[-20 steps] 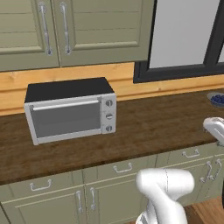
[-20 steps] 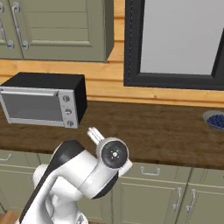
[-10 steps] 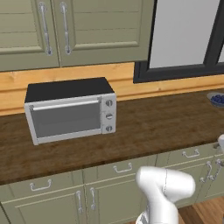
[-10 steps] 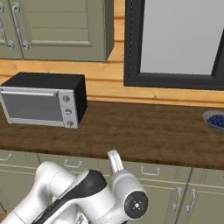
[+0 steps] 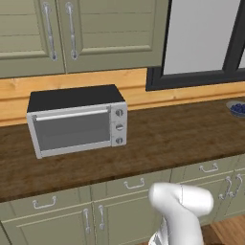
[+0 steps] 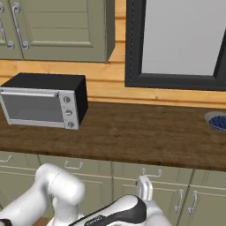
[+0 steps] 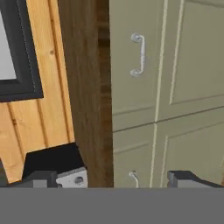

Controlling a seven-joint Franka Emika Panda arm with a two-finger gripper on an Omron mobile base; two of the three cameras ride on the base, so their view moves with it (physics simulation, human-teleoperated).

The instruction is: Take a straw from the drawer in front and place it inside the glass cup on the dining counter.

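2 dark fingertips (image 7: 39, 178) of the tool (image 7: 113, 179) rise at the bottom of the hand view, set wide apart with nothing between them: the tool is released. The hand view is rolled sideways; the tool faces the front edge of the dark wood surface (image 7: 85, 87) and the green cabinet fronts (image 7: 175, 65) below it, 2 with curved metal handles (image 7: 139, 54).

In the base views the white arm (image 5: 184, 210) is folded low in front of the drawers (image 6: 145, 172). All drawers appear closed. The straw, the glass cup and the dining counter cannot be located in these views.

1 silver microwave (image 5: 76, 119) with a black top stands on the surface, with 3 round knobs (image 5: 119, 127) on its right panel. A bowl of dark blue berries (image 6: 217, 120) sits at the surface's right end, below the black-framed window (image 6: 176, 44). No readable writing or labels are visible.
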